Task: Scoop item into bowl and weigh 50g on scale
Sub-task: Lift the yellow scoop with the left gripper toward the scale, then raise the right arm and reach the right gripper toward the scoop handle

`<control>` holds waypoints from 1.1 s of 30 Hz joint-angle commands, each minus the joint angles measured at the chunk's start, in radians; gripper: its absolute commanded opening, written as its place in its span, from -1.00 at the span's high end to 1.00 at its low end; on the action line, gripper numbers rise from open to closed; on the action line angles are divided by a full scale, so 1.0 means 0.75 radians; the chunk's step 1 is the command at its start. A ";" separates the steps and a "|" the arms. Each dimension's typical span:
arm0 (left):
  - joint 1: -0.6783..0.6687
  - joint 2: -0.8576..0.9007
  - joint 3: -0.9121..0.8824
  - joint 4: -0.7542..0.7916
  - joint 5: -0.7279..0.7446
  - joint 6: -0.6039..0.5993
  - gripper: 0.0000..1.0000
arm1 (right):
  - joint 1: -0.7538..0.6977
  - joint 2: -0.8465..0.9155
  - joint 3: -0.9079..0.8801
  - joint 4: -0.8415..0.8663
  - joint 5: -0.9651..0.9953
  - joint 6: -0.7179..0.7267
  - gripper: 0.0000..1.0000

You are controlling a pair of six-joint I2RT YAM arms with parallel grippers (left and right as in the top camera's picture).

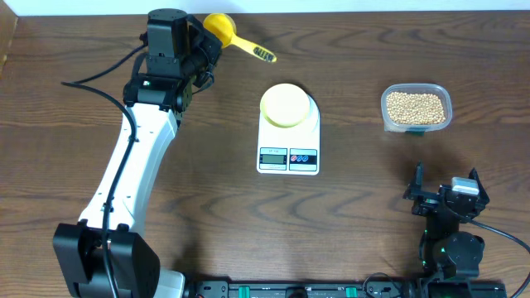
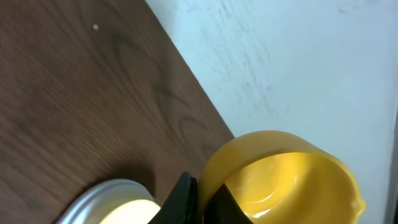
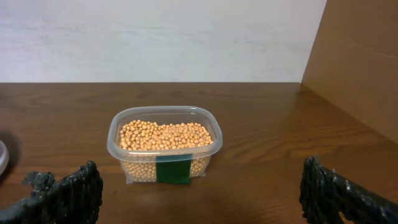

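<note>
Tabletop (image 2: 74, 93): left pincer (image 2: 208, 199) tight on scoop (image 2: 280, 180)

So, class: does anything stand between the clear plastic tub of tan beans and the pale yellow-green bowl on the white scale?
Nothing visible does: only bare wooden table separates the clear plastic tub of tan beans from the pale yellow-green bowl on the white scale.

We look straight down over the whole bench (image 1: 215, 207); left wrist crowds the scoop (image 2: 280, 180), right wrist faces the beans (image 3: 165, 135) low and near; overhead shares both.
</note>
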 commanded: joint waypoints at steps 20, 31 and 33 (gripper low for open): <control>0.001 0.003 0.012 0.014 0.277 0.423 0.85 | 0.007 0.037 0.041 0.193 -0.468 0.121 -0.99; 0.001 0.003 0.012 0.017 0.277 0.379 0.85 | 0.007 0.535 0.507 0.124 -0.778 0.138 -0.99; 0.001 0.003 0.012 0.036 0.277 0.360 0.85 | 0.007 0.657 0.616 0.092 -0.826 0.138 -0.99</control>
